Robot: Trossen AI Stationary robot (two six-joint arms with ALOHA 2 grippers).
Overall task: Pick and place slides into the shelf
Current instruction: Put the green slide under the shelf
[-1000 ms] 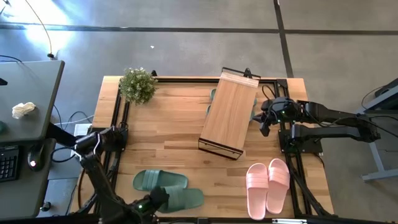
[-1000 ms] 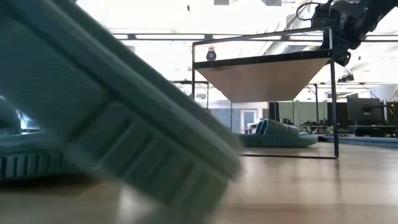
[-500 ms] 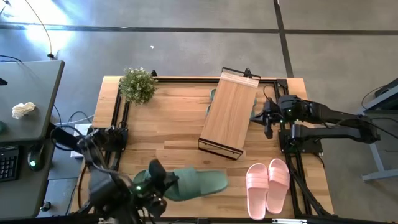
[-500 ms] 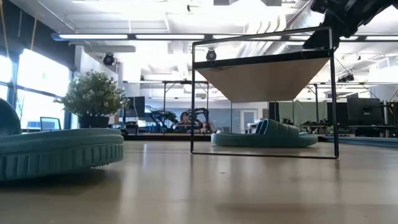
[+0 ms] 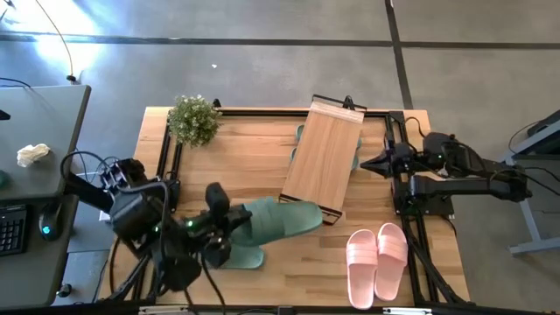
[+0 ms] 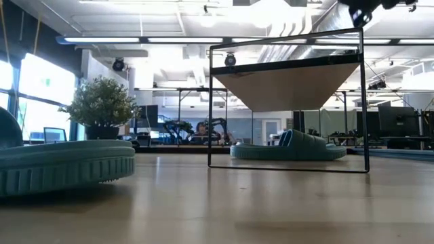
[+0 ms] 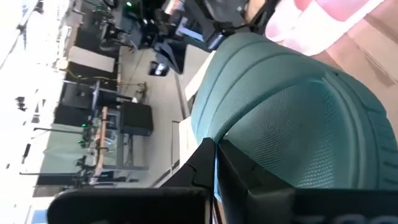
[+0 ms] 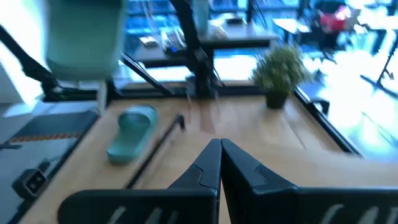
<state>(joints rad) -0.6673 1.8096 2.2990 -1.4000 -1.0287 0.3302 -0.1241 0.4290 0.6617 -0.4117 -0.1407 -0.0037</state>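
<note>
Carrying a green slide (image 5: pixel 278 220) clenched in the left gripper (image 5: pixel 229 222) toward the shelf (image 5: pixel 320 161), heel ahead of the fingers; next, sliding it under; right gripper (image 5: pixel 366 162) closed, empty.

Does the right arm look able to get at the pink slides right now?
Probably yes. The right tool hovers beside the shelf, its fingers closed and empty, and the pink slides lie side by side on open table on its side, nothing on them. It would need to open first.

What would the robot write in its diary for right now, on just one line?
left gripper: shut on green slide, lifted, heel toward shelf | right gripper: shut, beside shelf | pink pair: on table
</note>
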